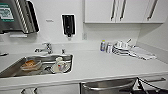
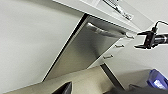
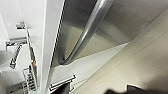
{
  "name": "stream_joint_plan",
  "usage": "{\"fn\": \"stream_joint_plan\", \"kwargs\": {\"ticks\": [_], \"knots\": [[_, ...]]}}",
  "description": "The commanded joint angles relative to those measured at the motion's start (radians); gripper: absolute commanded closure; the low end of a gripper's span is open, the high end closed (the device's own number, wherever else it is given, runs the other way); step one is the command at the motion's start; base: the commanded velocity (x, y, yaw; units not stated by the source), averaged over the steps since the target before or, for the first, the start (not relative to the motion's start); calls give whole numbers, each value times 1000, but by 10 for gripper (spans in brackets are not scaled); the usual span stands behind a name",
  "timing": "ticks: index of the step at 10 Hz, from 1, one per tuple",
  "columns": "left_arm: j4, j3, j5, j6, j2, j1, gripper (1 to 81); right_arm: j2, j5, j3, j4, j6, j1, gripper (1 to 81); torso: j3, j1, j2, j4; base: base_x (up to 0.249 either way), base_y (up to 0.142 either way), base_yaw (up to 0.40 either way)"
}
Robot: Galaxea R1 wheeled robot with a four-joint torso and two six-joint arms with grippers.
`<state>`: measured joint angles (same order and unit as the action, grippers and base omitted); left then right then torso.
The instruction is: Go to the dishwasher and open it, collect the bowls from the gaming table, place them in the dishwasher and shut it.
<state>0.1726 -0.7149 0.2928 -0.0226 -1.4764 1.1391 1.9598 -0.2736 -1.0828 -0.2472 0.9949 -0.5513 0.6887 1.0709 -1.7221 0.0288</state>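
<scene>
The dishwasher (image 1: 107, 87) sits under the white counter straight below me, its brushed steel front (image 2: 85, 52) seen from low down in the left wrist view. Its bar handle (image 2: 105, 31) runs along the top edge, and a dark gap lines the door's side. My right gripper (image 2: 136, 40) hangs open and empty just off the handle's far end, not touching it. The right wrist view has the handle (image 3: 87, 32) very close. My right arm (image 1: 150, 86) shows by the door's right corner. The bowls and the gaming table are out of view.
A steel sink (image 1: 15, 68) holds dishes and a clear container, with a tap (image 1: 47, 47) behind. White plates and cups (image 1: 122, 48) are stacked at the counter's right. White drawers (image 2: 117, 46) stand to the right of the dishwasher. Wall cabinets (image 1: 120, 11) hang above.
</scene>
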Motion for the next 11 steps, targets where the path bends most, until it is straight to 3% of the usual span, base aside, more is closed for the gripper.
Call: {"fn": "stream_joint_plan", "kwargs": {"ticks": [1, 3, 6, 9, 11], "knots": [[24, 26, -7, 4, 53, -65, 10, 29, -163, -92, -7, 171, 185, 10, 0, 0, 0, 0, 0, 0, 0], [24, 26, -7, 4, 53, -65, 10, 92, -217, -166, 6, 223, 208, 10, 0, 0, 0, 0, 0, 0, 0], [24, 23, -7, 4, 54, -65, 10, 173, -288, -236, 124, 330, 242, 10, 0, 0, 0, 0, 0, 0, 0], [24, 20, -7, 4, 51, -66, 10, 202, -395, -203, 340, 561, 288, 10, 0, 0, 0, 0, 0, 0, 0], [24, 17, -9, 4, 45, -65, 10, 202, -403, -189, 443, 697, 284, 10, 1, 0, 0, 0, 0, 0, 0]]}}
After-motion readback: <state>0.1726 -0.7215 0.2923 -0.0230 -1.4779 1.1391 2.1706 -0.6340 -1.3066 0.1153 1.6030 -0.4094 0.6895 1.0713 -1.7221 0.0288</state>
